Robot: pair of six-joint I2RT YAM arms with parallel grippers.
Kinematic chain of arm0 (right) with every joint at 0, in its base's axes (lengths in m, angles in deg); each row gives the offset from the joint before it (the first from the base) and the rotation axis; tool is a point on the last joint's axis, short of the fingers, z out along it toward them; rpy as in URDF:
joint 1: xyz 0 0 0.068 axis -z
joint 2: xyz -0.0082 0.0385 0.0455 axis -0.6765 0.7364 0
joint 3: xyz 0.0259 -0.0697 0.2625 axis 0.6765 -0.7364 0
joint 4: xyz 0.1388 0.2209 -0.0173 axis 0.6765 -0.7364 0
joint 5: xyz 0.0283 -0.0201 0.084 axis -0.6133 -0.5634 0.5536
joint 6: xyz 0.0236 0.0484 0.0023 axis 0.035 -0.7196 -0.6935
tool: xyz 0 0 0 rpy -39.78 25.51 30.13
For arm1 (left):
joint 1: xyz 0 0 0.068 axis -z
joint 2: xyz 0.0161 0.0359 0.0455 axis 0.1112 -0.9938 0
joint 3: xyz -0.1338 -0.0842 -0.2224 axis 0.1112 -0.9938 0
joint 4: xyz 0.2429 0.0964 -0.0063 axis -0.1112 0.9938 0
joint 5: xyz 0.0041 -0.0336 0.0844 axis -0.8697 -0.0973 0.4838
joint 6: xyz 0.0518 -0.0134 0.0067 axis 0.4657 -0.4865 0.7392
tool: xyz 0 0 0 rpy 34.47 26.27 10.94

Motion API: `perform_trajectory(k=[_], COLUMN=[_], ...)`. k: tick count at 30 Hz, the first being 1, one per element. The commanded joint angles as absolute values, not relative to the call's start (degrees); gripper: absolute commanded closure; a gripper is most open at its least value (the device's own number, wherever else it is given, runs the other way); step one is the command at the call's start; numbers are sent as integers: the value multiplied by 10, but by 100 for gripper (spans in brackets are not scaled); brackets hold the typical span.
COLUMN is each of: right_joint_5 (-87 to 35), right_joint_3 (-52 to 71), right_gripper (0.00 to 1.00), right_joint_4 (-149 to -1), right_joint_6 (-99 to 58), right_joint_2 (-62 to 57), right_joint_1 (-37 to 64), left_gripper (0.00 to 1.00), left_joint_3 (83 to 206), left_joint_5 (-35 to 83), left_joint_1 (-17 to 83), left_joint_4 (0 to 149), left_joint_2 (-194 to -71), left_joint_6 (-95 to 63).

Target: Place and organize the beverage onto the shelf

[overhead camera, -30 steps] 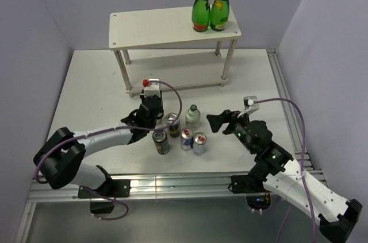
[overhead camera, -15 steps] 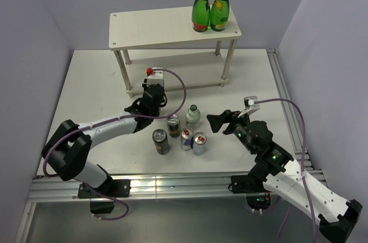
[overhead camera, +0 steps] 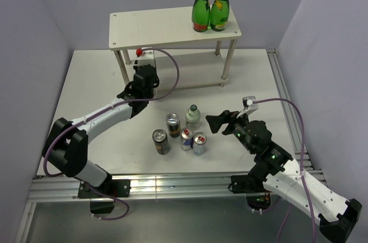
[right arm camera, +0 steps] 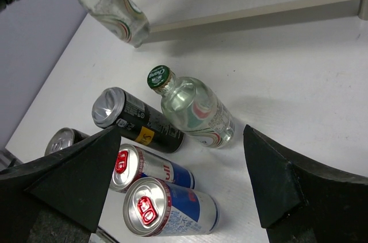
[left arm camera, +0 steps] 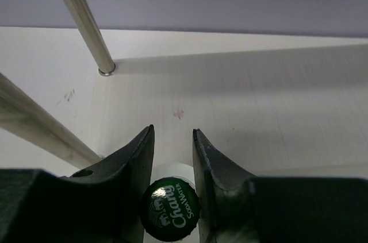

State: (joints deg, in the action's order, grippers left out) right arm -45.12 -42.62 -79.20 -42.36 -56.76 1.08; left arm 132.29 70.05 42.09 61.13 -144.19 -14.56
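Bottle (left arm camera: 171,217) is pinched at the neck in the left gripper (left arm camera: 172,132), with a leg (left arm camera: 80,22) ahead-left of it. I'd steer right of that and set it down upright, well in. From above, the right gripper (overhead camera: 211,123) hangs wide beside five drinks (overhead camera: 187,138). Green bottles (overhead camera: 210,7) stand on the shelf (overhead camera: 161,27) top, beyond and right. The right wrist view shows the bottle about upright.

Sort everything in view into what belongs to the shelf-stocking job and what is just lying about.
For the job:
- held clear bottle, gripped in the left claw
- second clear bottle
- black-and-yellow cans
- silver-blue cans
- shelf

Just there:
- green glass bottles, standing on the top board
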Motion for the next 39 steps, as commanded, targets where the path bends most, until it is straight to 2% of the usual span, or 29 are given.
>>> perform_trajectory(k=[1,21,30,39], right_joint_5=[-448,-429,-431,-426], right_joint_3=[-432,-436,-435,-438], right_gripper=[6,6,6,6], right_joint_4=[-764,-754,-755,-765], right_joint_6=[-416,-420,-420,-424], right_joint_2=[-567,-549,-550,-570], right_joint_1=[7,7,6,7], left_gripper=[100,100,100,100], left_joint_3=[1391,1473,1469,1373], left_joint_5=[690,731,736,740], left_joint_1=[400,342,338,339], left_joint_4=[530,418,486,458], left_joint_2=[-1444,-1588,-1575,-1534], left_joint_6=[-140,-80,-114,-157])
